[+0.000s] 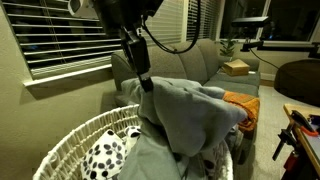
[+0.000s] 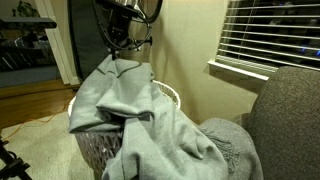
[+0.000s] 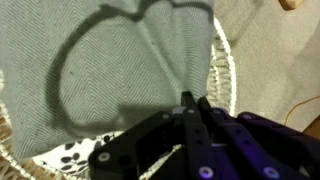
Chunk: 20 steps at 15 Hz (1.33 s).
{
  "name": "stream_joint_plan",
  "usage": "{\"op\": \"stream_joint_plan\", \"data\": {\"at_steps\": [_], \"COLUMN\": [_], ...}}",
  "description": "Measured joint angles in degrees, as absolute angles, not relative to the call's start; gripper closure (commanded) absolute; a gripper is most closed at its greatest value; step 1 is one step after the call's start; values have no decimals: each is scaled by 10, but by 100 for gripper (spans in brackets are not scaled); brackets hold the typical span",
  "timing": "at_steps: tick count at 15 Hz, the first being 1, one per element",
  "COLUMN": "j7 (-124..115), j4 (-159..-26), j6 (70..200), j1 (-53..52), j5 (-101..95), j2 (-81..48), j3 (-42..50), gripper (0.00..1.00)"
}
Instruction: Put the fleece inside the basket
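Note:
The light grey fleece (image 1: 190, 115) rises in a peak over the white wicker basket (image 1: 62, 145) and drapes over its rim toward the sofa. In both exterior views my gripper (image 1: 146, 82) comes down from above and is shut on the fleece's top fold. From that pinch (image 2: 121, 58) the fleece (image 2: 150, 115) hangs over the basket (image 2: 92, 152) and spills onto the sofa seat. In the wrist view my fingertips (image 3: 190, 98) press together at a crease in the fleece (image 3: 110, 70), with the basket's rim (image 3: 226, 72) beside them.
A white black-spotted cloth (image 1: 105, 155) lies inside the basket. An orange blanket (image 1: 244, 103) and a cardboard box (image 1: 237, 68) rest on the grey sofa (image 1: 200, 60). A window with blinds (image 2: 270, 35) is behind, and the wall stands close to the basket.

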State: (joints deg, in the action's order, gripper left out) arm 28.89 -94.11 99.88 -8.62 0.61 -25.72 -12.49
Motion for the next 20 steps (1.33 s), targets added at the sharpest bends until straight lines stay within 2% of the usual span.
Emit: {"op": "stream_joint_plan", "data": {"at_steps": [10, 20], "j7": [271, 138], "j4": [-906, -936], "j6": [983, 991], "j1": [-94, -62], "j5": [-29, -21], "j2": [-276, -265], "j3": [-114, -74], "gripper": [0, 0]}}
